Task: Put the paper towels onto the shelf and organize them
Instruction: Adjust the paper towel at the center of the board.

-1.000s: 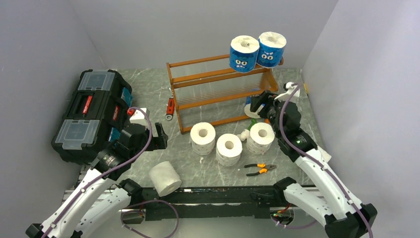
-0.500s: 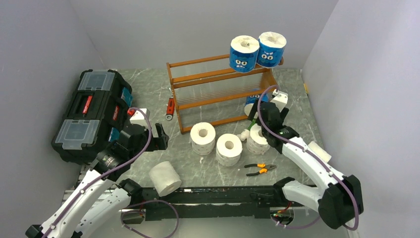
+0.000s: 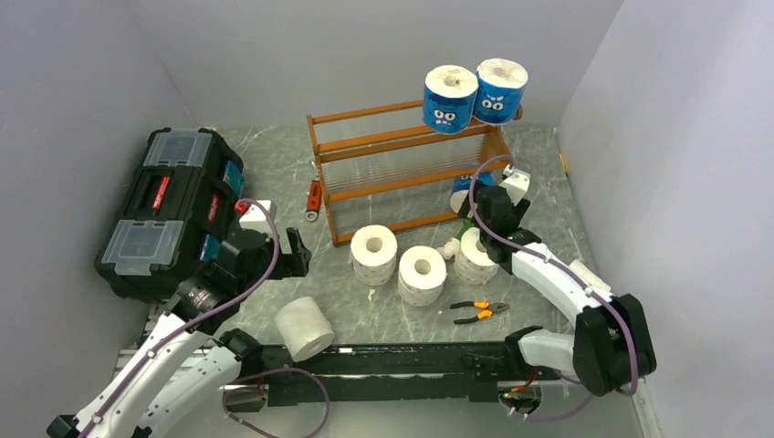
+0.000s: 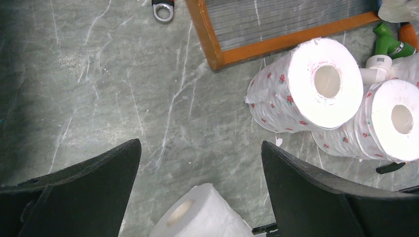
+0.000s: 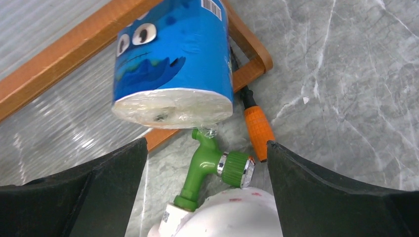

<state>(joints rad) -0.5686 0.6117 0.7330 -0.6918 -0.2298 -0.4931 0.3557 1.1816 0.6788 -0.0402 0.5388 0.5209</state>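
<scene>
Grey marble table (image 3: 365,310): seven paper towels (image 3: 422,271) and one shelf (image 3: 402,169).
Three blue rolls (image 3: 450,99): two on the top tier, one at the shelf's lower right end, just ahead of the right gripper (image 5: 206,145), whose jaws are spread and clear of it. Four white rolls (image 3: 374,254) are on the table, one just below the left gripper (image 4: 200,148), jaws wide and empty.

The left arm (image 3: 157,356) and right arm (image 3: 557,278) wore white shells over black joints, a purple cable (image 3: 274,242) looping back from each wrist. The left gripper (image 4: 200,145) and right gripper (image 5: 207,144) ended in broad, matte-black fingers (image 4: 79,190) with slanted inner edges.
</scene>
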